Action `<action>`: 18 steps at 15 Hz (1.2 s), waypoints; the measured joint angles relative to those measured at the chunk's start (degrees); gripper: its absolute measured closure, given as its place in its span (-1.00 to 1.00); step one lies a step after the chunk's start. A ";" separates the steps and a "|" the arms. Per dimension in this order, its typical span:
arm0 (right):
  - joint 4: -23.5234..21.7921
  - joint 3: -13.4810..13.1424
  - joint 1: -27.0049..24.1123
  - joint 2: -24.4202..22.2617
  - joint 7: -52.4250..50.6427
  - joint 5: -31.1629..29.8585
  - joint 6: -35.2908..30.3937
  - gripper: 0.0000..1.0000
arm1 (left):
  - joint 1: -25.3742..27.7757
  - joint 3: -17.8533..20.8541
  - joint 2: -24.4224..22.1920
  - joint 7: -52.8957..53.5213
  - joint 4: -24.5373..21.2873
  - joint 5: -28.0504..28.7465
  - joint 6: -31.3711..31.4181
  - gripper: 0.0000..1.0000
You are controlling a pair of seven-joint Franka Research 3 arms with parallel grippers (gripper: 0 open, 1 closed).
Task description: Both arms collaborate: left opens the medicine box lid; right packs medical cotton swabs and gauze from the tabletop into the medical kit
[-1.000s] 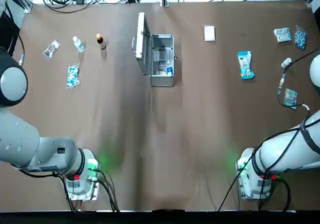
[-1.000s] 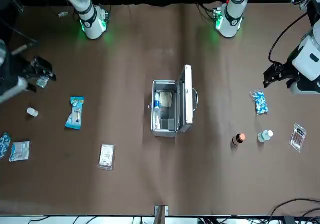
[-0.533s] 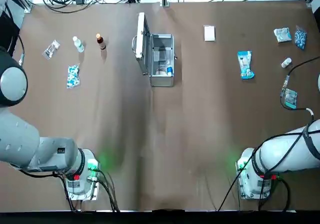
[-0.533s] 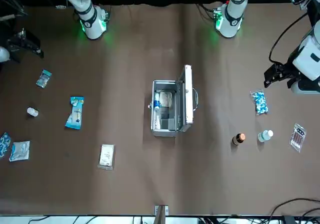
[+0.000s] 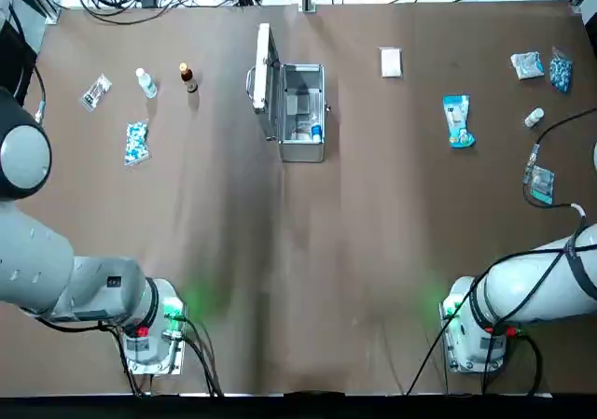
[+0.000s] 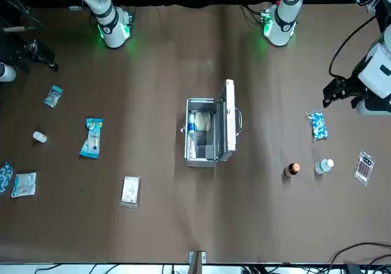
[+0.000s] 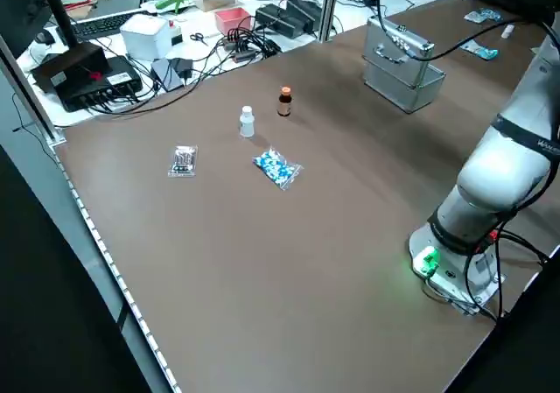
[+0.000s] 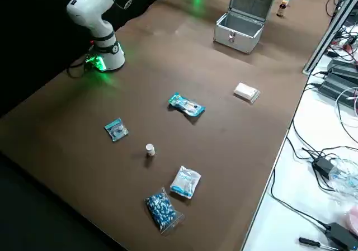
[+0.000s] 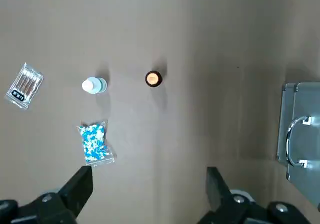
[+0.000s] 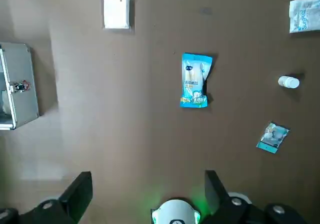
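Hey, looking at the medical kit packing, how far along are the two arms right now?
The case's lid already stands open. Nothing is in hand: the left jaws are open left of the case, the right jaws open on its right. Among the things still outside the case are the teal swab packet and white gauze, both on the table.

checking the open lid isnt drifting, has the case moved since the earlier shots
No. In the front view, the case sits at the same spot relative to the post below it, with the lid open beside it.
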 joint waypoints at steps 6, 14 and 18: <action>-4.71 -0.23 -0.36 0.08 0.09 -0.37 6.98 -0.98 | 0.03 0.01 -0.38 0.00 0.00 0.00 0.00 -1.00; -16.51 -0.64 -4.11 1.37 0.05 -0.41 19.06 -0.98 | 0.04 0.04 -0.38 0.00 -0.04 0.00 0.00 -1.00; -22.23 -0.65 -5.61 5.66 0.01 -0.41 27.68 -0.98 | 0.07 0.07 -0.38 0.00 -0.11 0.00 0.00 -1.00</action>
